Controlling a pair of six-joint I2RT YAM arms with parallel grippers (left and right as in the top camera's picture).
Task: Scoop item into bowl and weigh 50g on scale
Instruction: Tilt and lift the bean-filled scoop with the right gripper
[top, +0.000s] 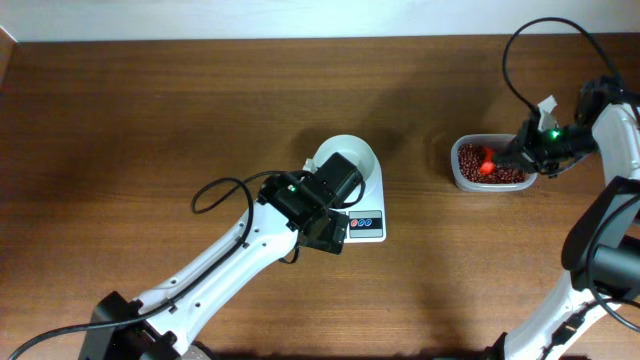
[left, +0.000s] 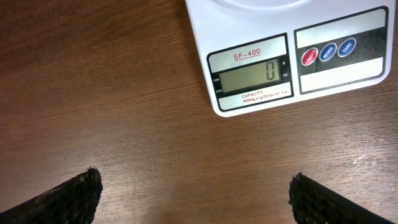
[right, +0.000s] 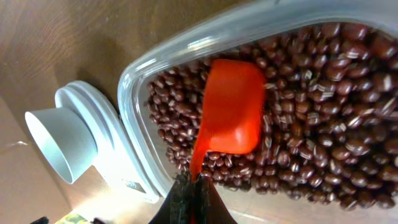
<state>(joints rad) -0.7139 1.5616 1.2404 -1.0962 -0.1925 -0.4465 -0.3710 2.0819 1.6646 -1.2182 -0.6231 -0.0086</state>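
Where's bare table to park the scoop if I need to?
Widest bare table lies left of the bowl and scale, back to the far edge. A narrower strip runs between the scale and the bean tub. Crowded: the left arm covers the scale's front, and the right fingers hold the scoop inside the tub.

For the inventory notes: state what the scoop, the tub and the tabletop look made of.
Scoop: likely plastic, matte orange-red, evenly coloured. Tub: clear plastic, glossy, see-through rim. Tabletop: wood or wood-look laminate, brown grain streaks.
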